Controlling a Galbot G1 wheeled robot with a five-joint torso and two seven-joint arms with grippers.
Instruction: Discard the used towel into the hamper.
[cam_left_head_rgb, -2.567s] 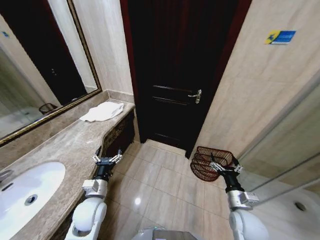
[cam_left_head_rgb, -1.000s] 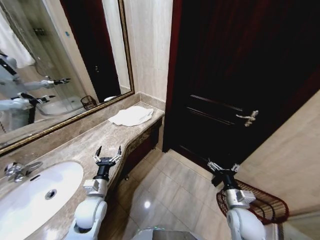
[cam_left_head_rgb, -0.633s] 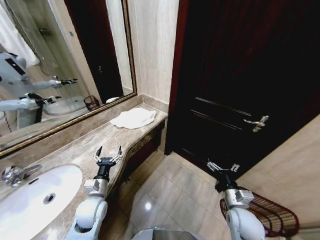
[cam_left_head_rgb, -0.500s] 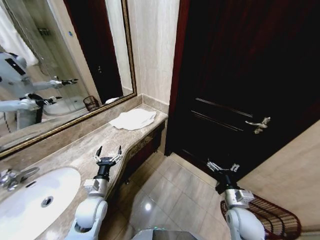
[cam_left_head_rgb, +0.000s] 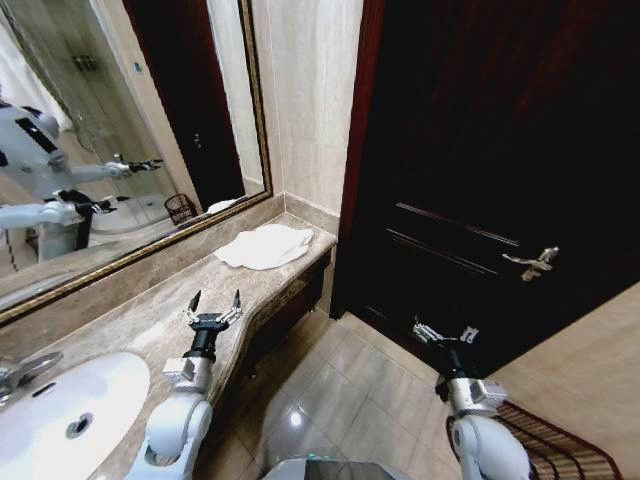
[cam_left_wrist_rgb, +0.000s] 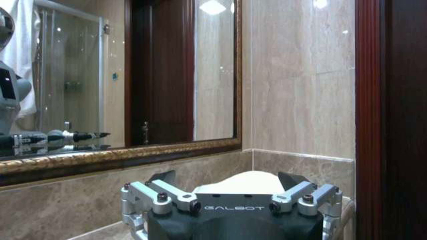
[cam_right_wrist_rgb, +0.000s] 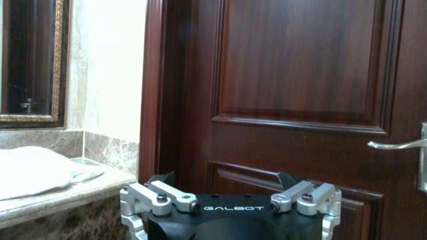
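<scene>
Towel (cam_left_head_rgb: 265, 246), white and crumpled, lies at the far end of the marble worktop (cam_left_head_rgb: 150, 315) beside the dark door (cam_left_head_rgb: 480, 170), its long axis seemingly running along the worktop toward the wall. Hamper (cam_left_head_rgb: 560, 445) sits on the floor at lower right, partly cut off. Left pincer (cam_left_head_rgb: 213, 305) hovers spread above the worktop; right pincer (cam_left_head_rgb: 445, 333) hangs spread before the door, both empty.

**Lighting and picture quality**

Warm, moderately bright indoor light. My head view bows straight lines at its edges. The dark door (cam_left_head_rgb: 480, 150) swallows detail. A bright glare spot sits on the floor tiles (cam_left_head_rgb: 294, 418); ceiling lamps reflect in the mirror (cam_left_wrist_rgb: 213, 7).
</scene>
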